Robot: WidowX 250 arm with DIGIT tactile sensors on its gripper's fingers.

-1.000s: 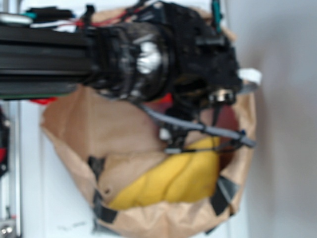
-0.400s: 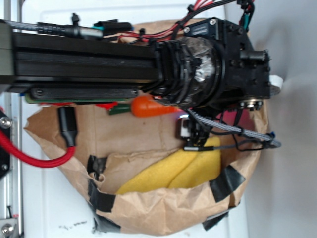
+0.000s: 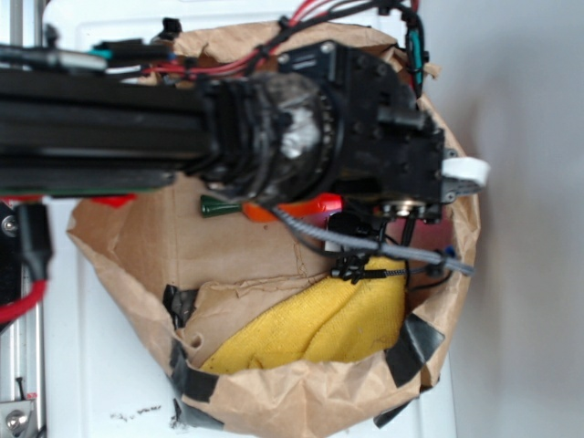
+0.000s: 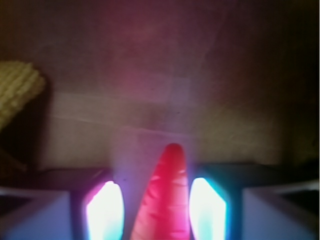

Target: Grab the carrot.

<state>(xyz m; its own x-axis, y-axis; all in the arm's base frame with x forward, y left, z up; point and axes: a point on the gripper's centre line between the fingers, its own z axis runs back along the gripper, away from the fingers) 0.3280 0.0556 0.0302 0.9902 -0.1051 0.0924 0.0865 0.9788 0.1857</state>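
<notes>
The 2 glowing fingers (image 4: 205,210) are flanking the glossy, faintly ridged orange carrot (image 4: 167,200), parted just wider than it; actual contact is unclear. Its taper is pointing ahead over creased brown paper (image 4: 165,90). Far left, a nubby yellow cloth (image 4: 17,90) is lying.

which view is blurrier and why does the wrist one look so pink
Exterior: the arm is smeared, the yellow cloth fairly sharp. Wrist: dim and soft, two glowing fingers blown out white, casting pink haze around the carrot.
</notes>
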